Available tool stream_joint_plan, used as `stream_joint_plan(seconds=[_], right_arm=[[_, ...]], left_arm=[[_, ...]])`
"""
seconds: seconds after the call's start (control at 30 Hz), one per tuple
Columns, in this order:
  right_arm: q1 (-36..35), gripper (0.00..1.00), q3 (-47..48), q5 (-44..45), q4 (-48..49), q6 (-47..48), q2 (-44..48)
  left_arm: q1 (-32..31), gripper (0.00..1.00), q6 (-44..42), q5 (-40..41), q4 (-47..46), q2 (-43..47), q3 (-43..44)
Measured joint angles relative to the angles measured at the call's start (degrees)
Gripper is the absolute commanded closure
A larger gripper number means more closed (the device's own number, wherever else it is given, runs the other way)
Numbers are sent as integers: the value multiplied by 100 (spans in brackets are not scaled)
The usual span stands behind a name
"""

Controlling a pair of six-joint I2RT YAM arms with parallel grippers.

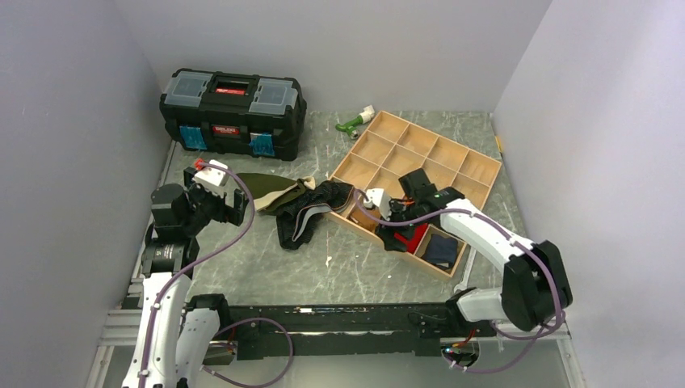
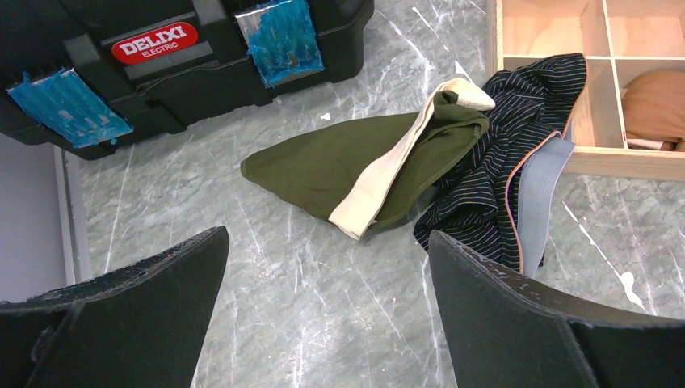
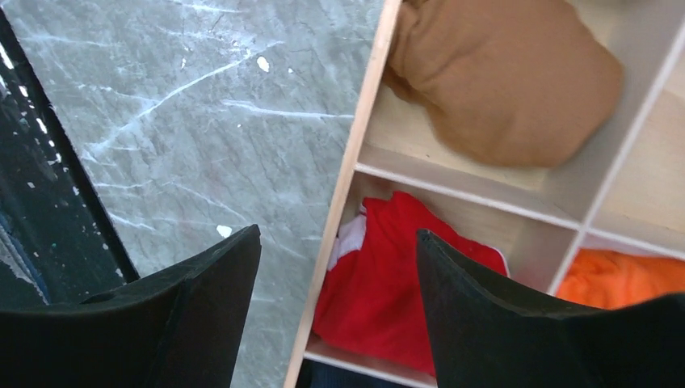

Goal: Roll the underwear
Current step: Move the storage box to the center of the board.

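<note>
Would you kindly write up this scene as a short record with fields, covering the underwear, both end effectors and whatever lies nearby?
underwear: black with fine stripes, unrolled, draped over a corner of the wooden tray, partly on the table
olive garment: on the table, touching the underwear
left end effector: open, empty, above bare table near the olive garment
right end effector: open, empty, over the tray's edge by a red cloth
toolbox: closed, far left
rolling: not begun
</note>
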State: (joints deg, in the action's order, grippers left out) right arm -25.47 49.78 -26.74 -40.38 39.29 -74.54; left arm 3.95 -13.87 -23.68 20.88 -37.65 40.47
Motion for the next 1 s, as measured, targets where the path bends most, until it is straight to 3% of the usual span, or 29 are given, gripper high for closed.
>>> stream_joint_plan(seconds=[0.1, 0.27, 0.43, 0.77, 1.0], right_arm=[[-262, 41, -68, 186, 164, -39, -330], [-387, 76, -114, 522, 229, -7, -763], [-444, 98, -219, 728, 188, 55, -715], [151, 100, -645, 2011, -330, 1040, -4], [1397, 100, -439, 2094, -881, 2282, -166]], left_arm=[[0, 1, 0, 7, 0, 0, 0], [0, 1, 0, 7, 0, 0, 0], [0, 1, 2, 4, -2, 11, 0], [2, 1, 2, -4, 2, 24, 0], [2, 1, 2, -4, 2, 24, 0]])
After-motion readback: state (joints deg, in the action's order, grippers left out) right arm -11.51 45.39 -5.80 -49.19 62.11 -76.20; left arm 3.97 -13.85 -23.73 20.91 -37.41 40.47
